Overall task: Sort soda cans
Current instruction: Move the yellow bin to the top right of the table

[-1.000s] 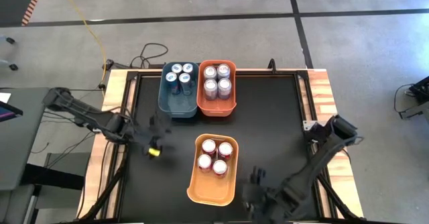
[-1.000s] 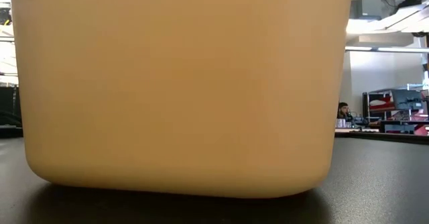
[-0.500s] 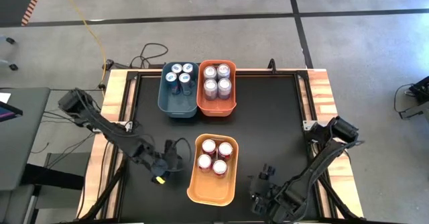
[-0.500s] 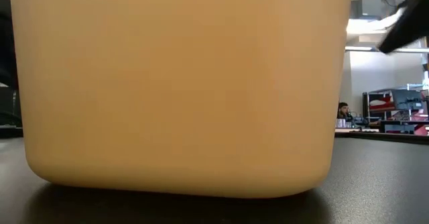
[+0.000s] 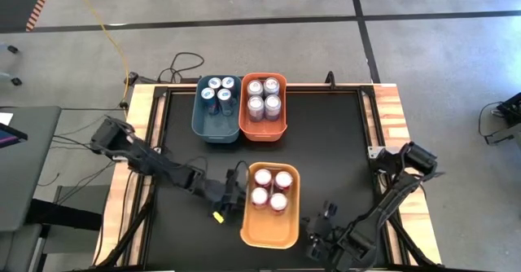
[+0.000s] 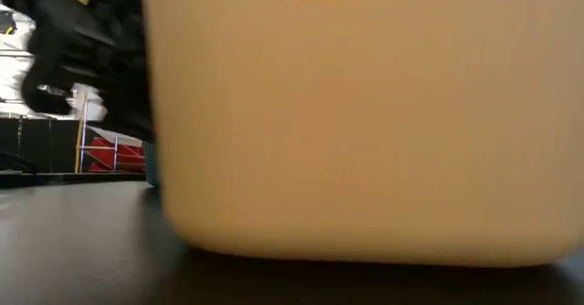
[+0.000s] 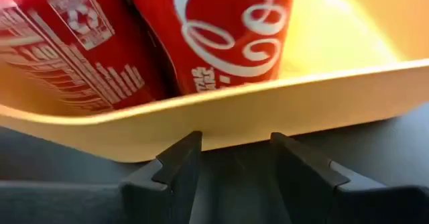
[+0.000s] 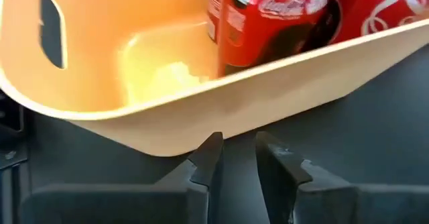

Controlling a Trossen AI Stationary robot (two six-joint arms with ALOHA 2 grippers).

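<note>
Several red soda cans (image 5: pixel 272 190) stand upright in the far half of a yellow bin (image 5: pixel 269 231) near the table's front edge. My left gripper (image 5: pixel 234 192) is at the bin's left wall. It is open, and the wall (image 7: pixel 221 120) lies right before its fingertips (image 7: pixel 231 140). My right gripper (image 5: pixel 324 221) is low beside the bin's right wall (image 8: pixel 221 106), with a narrow gap between its fingers (image 8: pixel 236 140). Red cans (image 7: pixel 221 29) (image 8: pixel 275 16) show over the rim in both wrist views. In the low view the bin (image 6: pixel 365 122) fills most of the picture. My left gripper meets the yellow bin's left long wall (image 7: pixel 201 127) with the tips of its open fingers, below the rim. It comes slanting down from the table's left. The bin stands on the table on its base. My right gripper's fingertips (image 8: pixel 211 147) stand at the bin's right wall; I cannot tell whether they touch it.
A blue bin (image 5: pixel 213 127) with blue cans and an orange bin (image 5: pixel 262 132) with silver cans stand side by side at the table's far edge. Black table top (image 5: pixel 334 142) lies bare between them and the yellow bin and to its right.
My left gripper has swept down and toward the table's right and near edge, up against the yellow bin's left wall. The bin and its cans have slid toward the table's right. My right gripper has sunk beside the bin's right wall.
</note>
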